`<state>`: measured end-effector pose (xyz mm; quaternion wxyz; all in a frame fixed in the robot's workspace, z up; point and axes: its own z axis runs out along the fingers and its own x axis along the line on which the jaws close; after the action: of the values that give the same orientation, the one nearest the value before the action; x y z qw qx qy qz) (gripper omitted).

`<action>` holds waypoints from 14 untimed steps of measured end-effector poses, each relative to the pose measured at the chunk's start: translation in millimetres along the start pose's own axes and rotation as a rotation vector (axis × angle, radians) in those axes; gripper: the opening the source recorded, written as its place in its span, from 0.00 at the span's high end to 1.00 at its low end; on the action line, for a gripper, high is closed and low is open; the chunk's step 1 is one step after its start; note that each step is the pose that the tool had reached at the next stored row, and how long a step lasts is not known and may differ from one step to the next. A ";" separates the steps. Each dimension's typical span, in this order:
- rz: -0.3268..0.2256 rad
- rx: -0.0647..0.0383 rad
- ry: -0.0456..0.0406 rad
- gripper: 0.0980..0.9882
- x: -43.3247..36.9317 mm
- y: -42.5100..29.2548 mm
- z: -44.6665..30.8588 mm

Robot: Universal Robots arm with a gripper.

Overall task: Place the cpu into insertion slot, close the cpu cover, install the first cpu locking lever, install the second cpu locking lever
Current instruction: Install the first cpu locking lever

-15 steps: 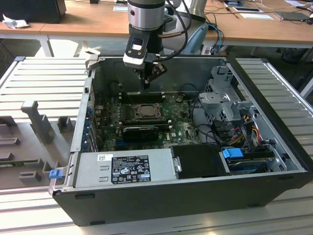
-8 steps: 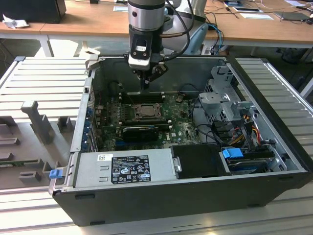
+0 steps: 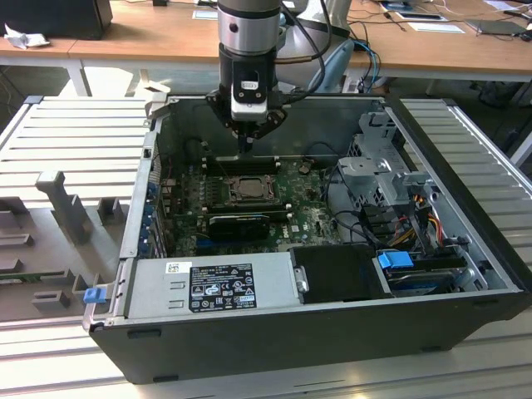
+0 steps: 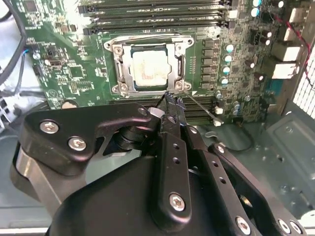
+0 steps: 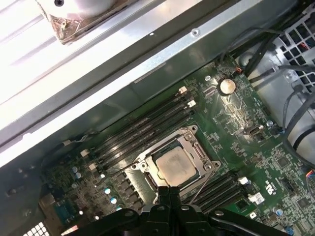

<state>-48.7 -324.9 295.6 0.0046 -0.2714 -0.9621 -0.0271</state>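
The cpu (image 4: 147, 68) sits in the insertion slot (image 3: 219, 190), mid-motherboard (image 4: 64, 73), with the cpu cover (image 4: 125, 69) down over it. Gripper (image 4: 172, 101) pressed together, empty, at the slot's corner beside a raised locking lever (image 4: 203, 109). Lever step, I judge; it needs a firm press under the hook.

**Arm upright, gripper pointing straight down**

The arm (image 3: 248, 29) stands vertical at the top edge of the exterior view, a little toward the exterior view's left of centre. Below its grey last segment, the black gripper (image 3: 246, 143) points straight down. Its linkages splay to either side and narrow to a slim tip. In both wrist views the fingers (image 4: 172, 142) lie pressed together, with no gap at their tips.
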 end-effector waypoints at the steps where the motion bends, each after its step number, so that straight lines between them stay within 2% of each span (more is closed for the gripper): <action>1: -0.009 0.000 0.0005 0.99 0.0 0.0 0.1; 7: -0.077 0.002 0.0038 0.99 0.0 0.0 0.9; 14: -0.185 0.004 0.0081 0.99 0.0 -0.1 1.3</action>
<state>-48.7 -324.9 294.3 0.0065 -0.1811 -0.9831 -0.0266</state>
